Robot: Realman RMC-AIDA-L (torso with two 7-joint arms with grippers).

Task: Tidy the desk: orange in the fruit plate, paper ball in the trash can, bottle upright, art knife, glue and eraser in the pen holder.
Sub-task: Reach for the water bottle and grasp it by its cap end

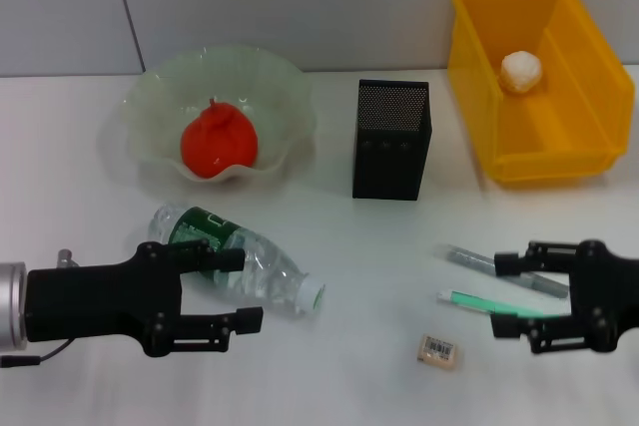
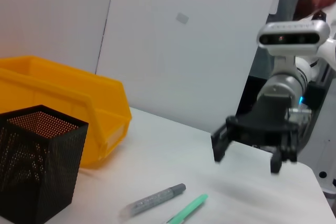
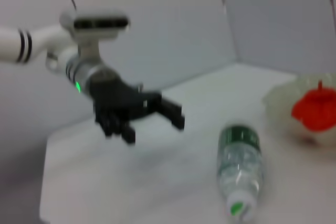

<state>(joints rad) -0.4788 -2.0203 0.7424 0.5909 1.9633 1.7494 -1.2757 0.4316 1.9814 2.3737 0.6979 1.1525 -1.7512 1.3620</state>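
The orange (image 1: 218,142) (image 3: 314,111) lies in the fruit plate (image 1: 150,97) (image 3: 278,98). Inside the yellow trash can (image 1: 559,137) (image 2: 63,103) rests the paper ball (image 1: 521,70). On its side near the front left lies the bottle (image 1: 250,264) (image 3: 240,166), cap pointing right. My left gripper (image 1: 245,288) (image 3: 155,129) hangs open just beside it, holding nothing. My right gripper (image 1: 499,295) (image 2: 247,159) is open over a grey stick (image 1: 504,268) (image 2: 155,199) and a green stick (image 1: 474,300) (image 2: 188,209); I cannot tell which is art knife or glue. The eraser (image 1: 437,349) lies at the front.
The black mesh pen holder (image 1: 391,139) (image 2: 37,161) stands upright at the middle back, between plate and trash can. A grey wall runs close behind the white table.
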